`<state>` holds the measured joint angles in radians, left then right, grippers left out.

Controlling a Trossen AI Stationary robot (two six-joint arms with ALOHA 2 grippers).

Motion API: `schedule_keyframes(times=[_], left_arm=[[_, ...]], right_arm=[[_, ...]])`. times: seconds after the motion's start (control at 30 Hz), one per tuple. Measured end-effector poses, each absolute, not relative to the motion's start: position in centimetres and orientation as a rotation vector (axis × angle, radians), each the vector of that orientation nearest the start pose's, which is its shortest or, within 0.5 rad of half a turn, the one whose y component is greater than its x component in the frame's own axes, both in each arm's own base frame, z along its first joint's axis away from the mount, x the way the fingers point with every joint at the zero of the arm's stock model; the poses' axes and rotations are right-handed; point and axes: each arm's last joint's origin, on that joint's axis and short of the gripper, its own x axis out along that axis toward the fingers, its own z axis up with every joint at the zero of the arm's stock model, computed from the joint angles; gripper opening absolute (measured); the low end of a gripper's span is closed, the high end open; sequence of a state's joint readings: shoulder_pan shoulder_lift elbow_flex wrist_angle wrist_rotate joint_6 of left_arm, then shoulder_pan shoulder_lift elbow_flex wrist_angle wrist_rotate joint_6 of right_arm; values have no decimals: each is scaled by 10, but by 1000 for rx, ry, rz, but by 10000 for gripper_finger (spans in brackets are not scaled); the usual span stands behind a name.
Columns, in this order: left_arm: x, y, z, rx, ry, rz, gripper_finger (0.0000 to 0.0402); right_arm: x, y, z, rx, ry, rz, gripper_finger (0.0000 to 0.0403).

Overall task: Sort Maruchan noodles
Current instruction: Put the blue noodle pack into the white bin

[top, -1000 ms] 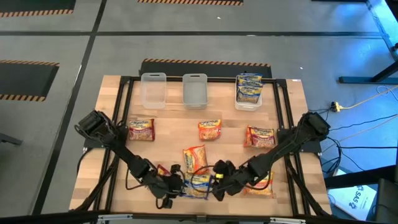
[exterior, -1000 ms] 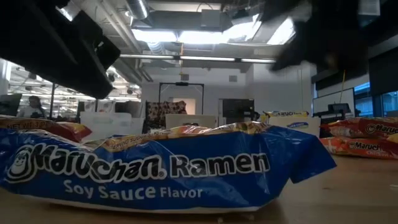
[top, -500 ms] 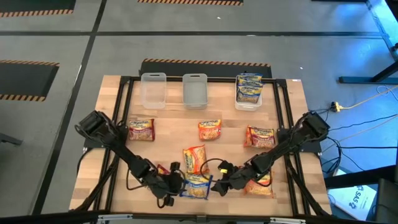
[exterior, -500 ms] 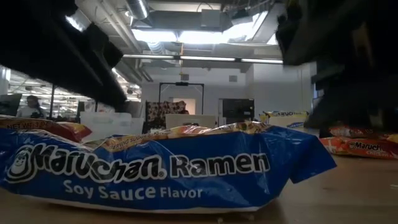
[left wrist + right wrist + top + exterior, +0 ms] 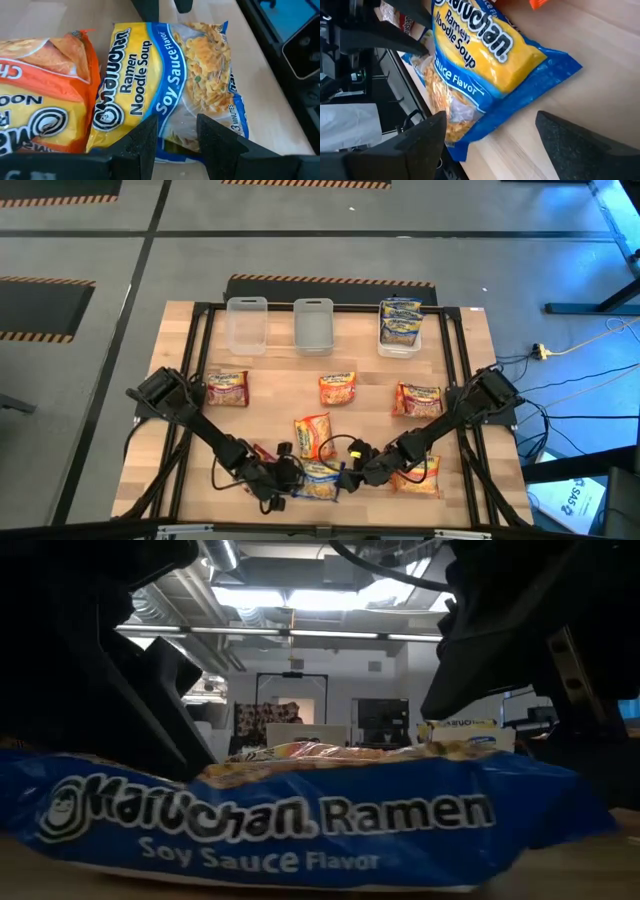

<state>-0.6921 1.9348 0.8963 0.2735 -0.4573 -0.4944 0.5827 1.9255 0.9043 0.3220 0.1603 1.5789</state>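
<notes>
**Operator:** I've got the blue-and-yellow packet (image 5: 320, 480) lying flat on the table (image 5: 470, 340) by its near edge, about midway along. My left gripper (image 5: 283, 483) has its fingers closed partway over the packet's edge; the left wrist view shows the wrapper lying flat, not pinched between them. My right gripper (image 5: 357, 476) sits just beside the packet's other end, jaws spread wide, holding nothing.

**Observer:** How do you expect it to handle?

**Operator:** Light, I'd judge, with a crinkly, slick film around a brittle noodle block. The crimped end seam is where I'd take hold; squeezing across the middle could crack the noodles, and the film may slide.

**Observer:** Any writing?

**Operator:** Plenty. The low view reads "Maruchan Ramen, Soy Sauce Flavor"; the left wrist view gives "Ramen Noodle Soup" and "Soy Sauce Flavor". An orange packet (image 5: 40, 95) touches it on one side.

**Observer:** Where would it go?

**Operator:** Likely the tub (image 5: 400, 345) at the far edge towards the right corner, which already holds similar blue packets. The other two tubs (image 5: 247, 325) further left along that edge look unfilled.
</notes>
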Motion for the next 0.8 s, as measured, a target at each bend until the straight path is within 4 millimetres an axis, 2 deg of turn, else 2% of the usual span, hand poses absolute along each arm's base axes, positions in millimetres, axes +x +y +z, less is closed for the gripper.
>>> schedule_keyframes(times=[0.27, 0.6, 0.8], left_arm=[[287, -220, 85, -105, 658, 6, 132], [288, -222, 85, -88, 606, -6, 132], [289, -222, 86, -94, 594, -7, 132]], right_arm=[[311, 199, 102, 1252, 767, -207, 308], [325, 207, 98, 1227, 731, -211, 307], [331, 207, 104, 1181, 607, -180, 307]])
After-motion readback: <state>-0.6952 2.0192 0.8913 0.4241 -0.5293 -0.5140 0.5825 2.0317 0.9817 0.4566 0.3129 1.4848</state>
